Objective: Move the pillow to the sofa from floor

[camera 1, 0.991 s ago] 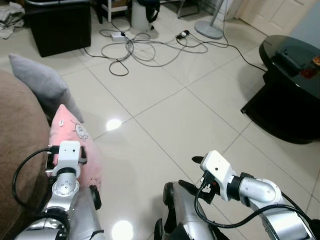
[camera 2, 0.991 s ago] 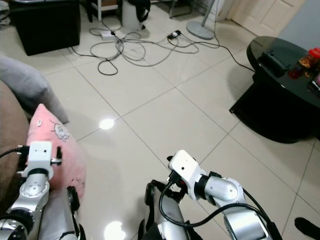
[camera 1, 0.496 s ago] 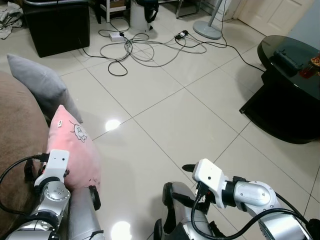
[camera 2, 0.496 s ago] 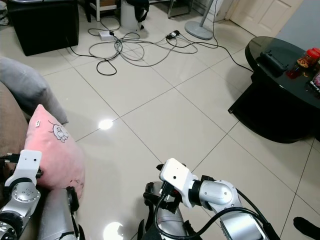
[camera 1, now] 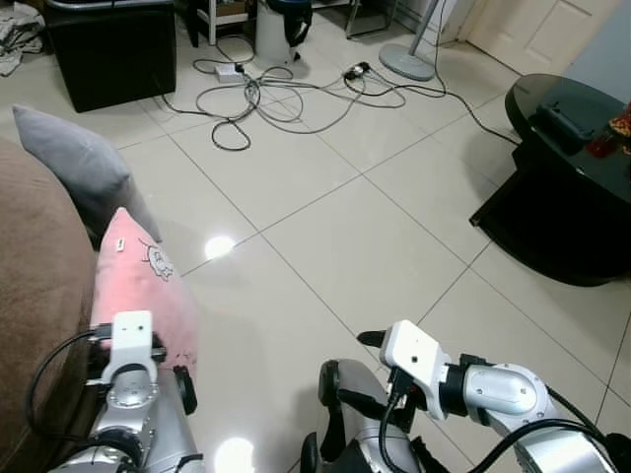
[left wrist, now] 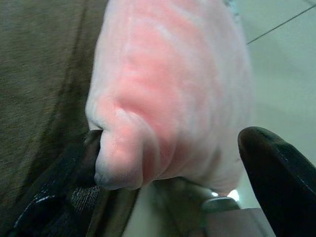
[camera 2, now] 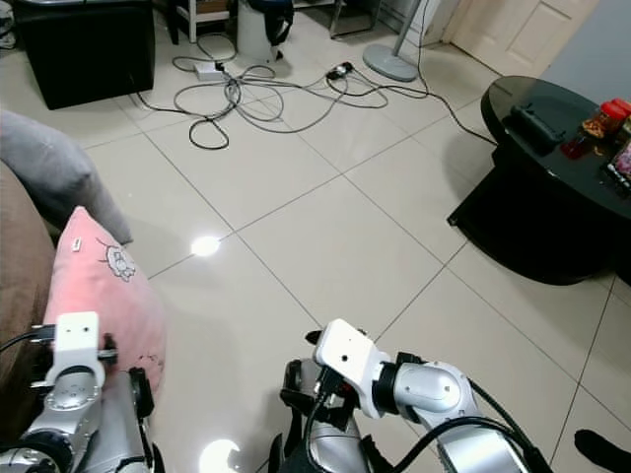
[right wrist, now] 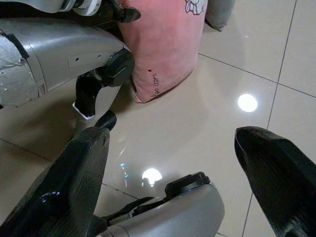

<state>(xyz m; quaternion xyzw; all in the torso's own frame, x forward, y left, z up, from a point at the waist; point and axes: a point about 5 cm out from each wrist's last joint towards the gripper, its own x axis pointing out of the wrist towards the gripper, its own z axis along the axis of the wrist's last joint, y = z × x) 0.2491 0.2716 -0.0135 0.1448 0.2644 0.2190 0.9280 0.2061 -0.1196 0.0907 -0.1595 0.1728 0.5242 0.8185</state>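
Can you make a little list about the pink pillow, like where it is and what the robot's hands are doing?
pillow: pink pillow, standing on the floor, leaning against the brown sofa
next to it: grey pillow, also by the sofa
left gripper: open, with the pink pillow's edge between its fingers
right gripper: open, holding nothing, above the floor
also around: tangled cables, black table
job done: not yet

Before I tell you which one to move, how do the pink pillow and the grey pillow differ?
The pink pillow bears a small cartoon print; the grey pillow is plain. The pink one stands nearer the robot, at the left gripper, whose fingers are open around its corner; the grey one lies beyond it, untouched. Both lean against the brown sofa.
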